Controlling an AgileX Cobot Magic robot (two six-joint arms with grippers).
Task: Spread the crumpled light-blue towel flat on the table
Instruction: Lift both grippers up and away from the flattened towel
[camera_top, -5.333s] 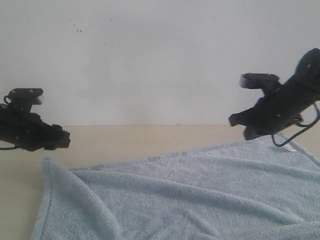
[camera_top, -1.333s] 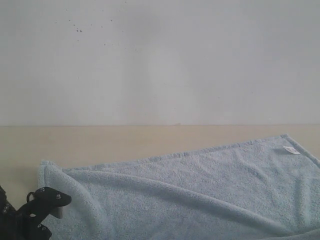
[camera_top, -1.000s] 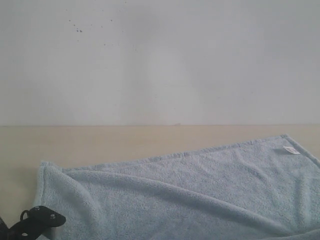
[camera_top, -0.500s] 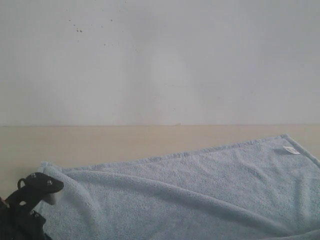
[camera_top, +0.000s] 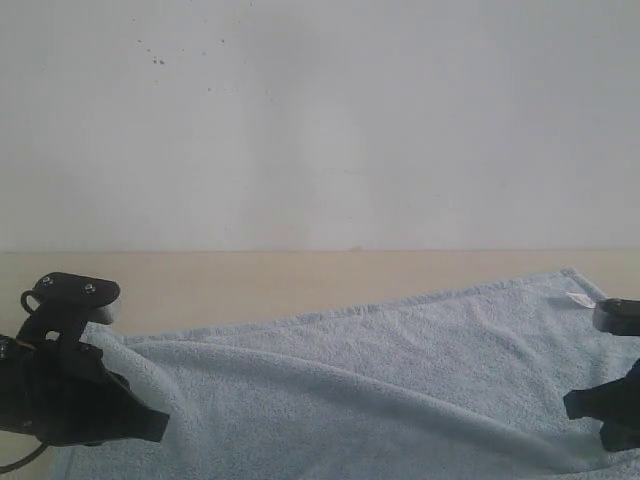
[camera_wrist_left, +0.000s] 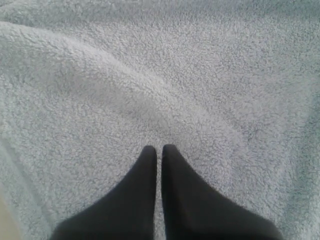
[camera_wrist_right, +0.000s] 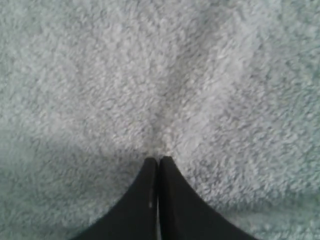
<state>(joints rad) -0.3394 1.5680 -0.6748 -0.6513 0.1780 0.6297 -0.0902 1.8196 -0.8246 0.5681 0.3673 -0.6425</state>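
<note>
I note both arms back over the towel (camera_top: 380, 370), lying mostly spread on the table (camera_top: 250, 280). Left gripper (camera_wrist_left: 158, 150) is pressed together above a ridge; right gripper (camera_wrist_right: 158, 161) is shut on nothing. Smoothing likely remains.

Towel (camera_top: 380, 370): plain pale light-blue. Tag (camera_top: 580, 298): white. Desk (camera_top: 250, 280): plain light beige. Left pincer (camera_wrist_left: 160, 150), right pincer (camera_wrist_right: 158, 161): black.

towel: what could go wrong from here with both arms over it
1. The left gripper and right gripper have their fingers closed against the towel; any pinch that thin could slip when pulled.
2. A long fold crosses the towel; uneven pulling might drag the cloth across the table instead of flattening it.
</note>
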